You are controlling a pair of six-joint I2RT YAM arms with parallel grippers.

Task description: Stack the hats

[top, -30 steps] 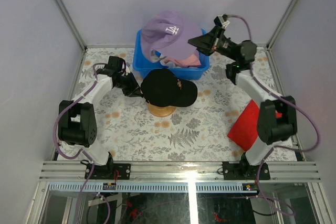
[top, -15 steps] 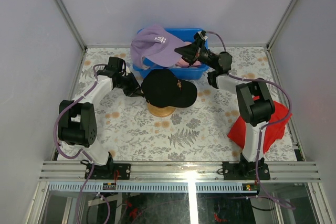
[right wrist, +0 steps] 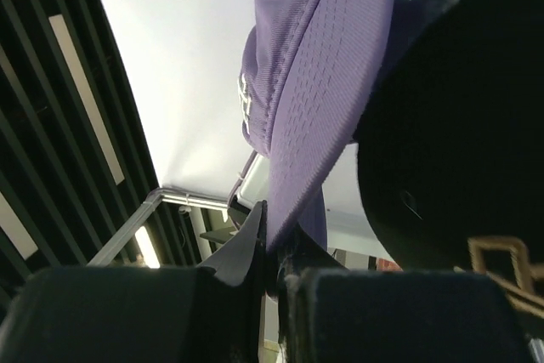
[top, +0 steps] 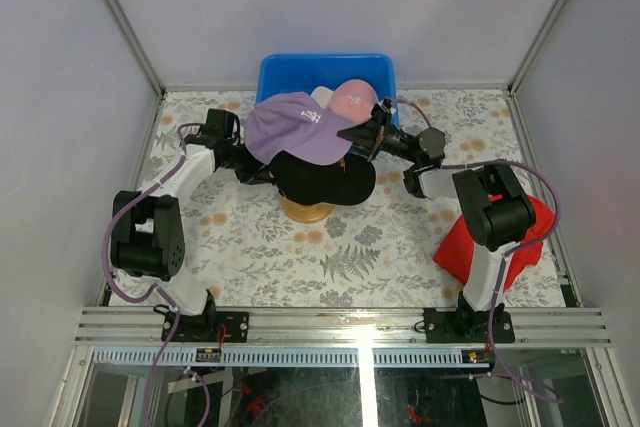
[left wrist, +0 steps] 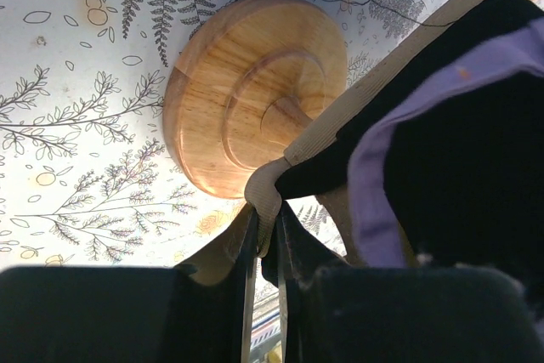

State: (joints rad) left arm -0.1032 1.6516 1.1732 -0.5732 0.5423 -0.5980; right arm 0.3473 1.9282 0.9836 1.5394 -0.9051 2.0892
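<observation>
The lavender cap (top: 295,127) hangs tilted over the black cap (top: 325,179), which sits on a wooden stand (top: 305,210). My right gripper (top: 358,134) is shut on the lavender cap's brim (right wrist: 323,99), seen from below beside the black cap (right wrist: 459,125). My left gripper (top: 262,175) is at the black cap's left edge. In the left wrist view it is shut on the tan strap of the black cap (left wrist: 459,193). The pink cap (top: 352,99) and white cap (top: 322,97) lie in the blue bin (top: 290,69).
The blue bin stands at the back centre against the wall. A flat red cloth (top: 460,247) lies under the right arm at the right. The stand's round wooden base (left wrist: 255,95) rests on the leaf-patterned tablecloth (top: 350,257). Frame posts stand at both back corners.
My right gripper has carried the lavender cap from above the bin down and left onto the black cap. The pink and white caps now show in the bin. The left arm has not moved.
</observation>
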